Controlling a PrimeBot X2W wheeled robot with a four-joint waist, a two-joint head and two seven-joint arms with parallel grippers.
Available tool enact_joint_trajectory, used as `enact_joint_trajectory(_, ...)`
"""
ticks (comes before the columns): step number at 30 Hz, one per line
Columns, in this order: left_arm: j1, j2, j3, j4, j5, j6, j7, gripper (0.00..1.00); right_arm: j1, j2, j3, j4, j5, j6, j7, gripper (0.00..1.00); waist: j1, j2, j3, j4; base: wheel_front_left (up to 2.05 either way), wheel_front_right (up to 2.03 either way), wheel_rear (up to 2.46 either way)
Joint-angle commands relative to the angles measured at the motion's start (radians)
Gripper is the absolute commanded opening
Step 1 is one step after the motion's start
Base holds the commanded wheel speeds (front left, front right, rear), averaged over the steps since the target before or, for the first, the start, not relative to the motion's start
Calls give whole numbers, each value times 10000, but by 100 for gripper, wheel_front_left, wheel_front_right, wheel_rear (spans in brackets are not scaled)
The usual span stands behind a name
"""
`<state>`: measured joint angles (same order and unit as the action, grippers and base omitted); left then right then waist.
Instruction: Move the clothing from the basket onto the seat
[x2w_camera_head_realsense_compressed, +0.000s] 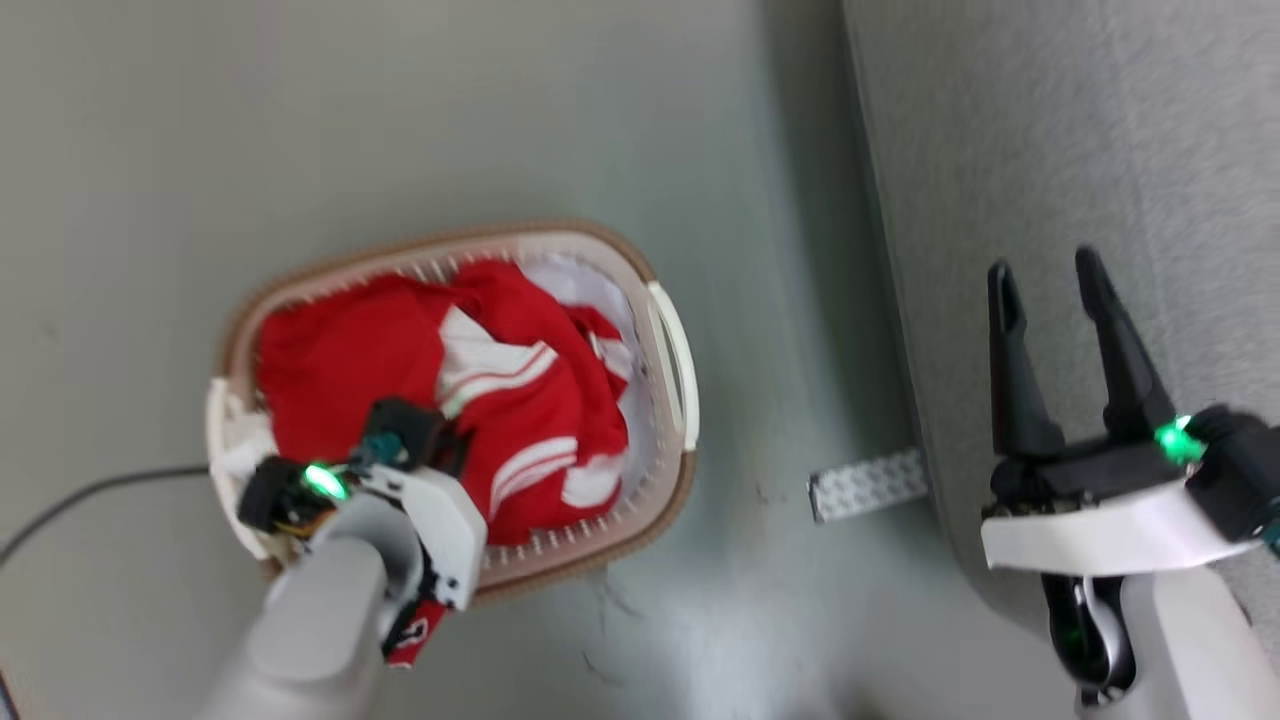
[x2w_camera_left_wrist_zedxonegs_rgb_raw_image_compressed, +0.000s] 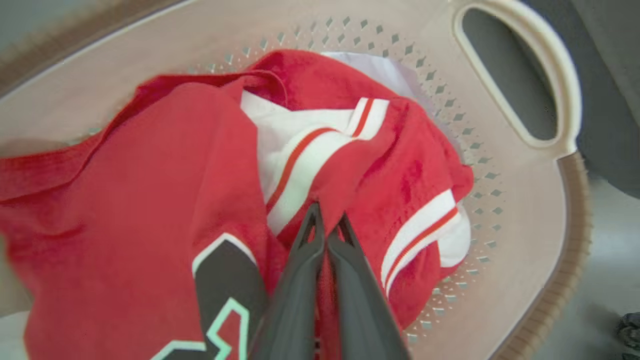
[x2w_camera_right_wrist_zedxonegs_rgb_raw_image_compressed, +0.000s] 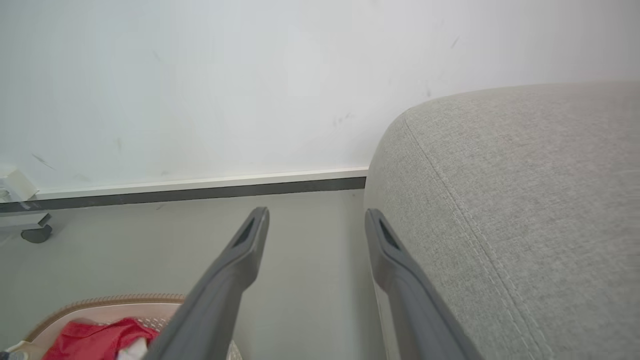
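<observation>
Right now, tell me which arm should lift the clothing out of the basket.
Left. The left gripper is shut on the clothing inside the basket; the right gripper is open, empty, over by the seat.

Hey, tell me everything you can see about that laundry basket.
The basket is an oval cream-white plastic tub, its walls dotted with rows of small holes, with a brown rim band and slotted side handles. It sits upright on the grey floor, left of the seat and apart from it. Red clothing with white stripes fills it. The left claw reaches inside, shut on the clothing.
</observation>
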<state>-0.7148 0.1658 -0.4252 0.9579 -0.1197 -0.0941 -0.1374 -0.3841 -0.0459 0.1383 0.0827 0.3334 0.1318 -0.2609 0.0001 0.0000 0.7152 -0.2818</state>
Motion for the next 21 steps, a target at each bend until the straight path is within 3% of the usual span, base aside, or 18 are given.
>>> enact_joint_trajectory(1, 229, -45, 41, 4, -132, -50, -97, 0, 249, -34, -43, 102, -162, -21, -17, 100, -1, 0, -1009, 347, 0, 0, 0)
enact_joint_trajectory(12, 1657, -515, 16, -1071, -1147, -254, -490, 0, 1684, -41, -372, 764, -524, -21, -18, 100, -1, 0, -4473, 1370, 0, 0, 0)
enact_joint_trajectory(21, 3123, -394, 89, -3689, -1619, 1, 339, 0, 2872, -39, -153, 1053, -712, -21, -17, 100, -1, 0, -6506, 1839, 0, 0, 0)
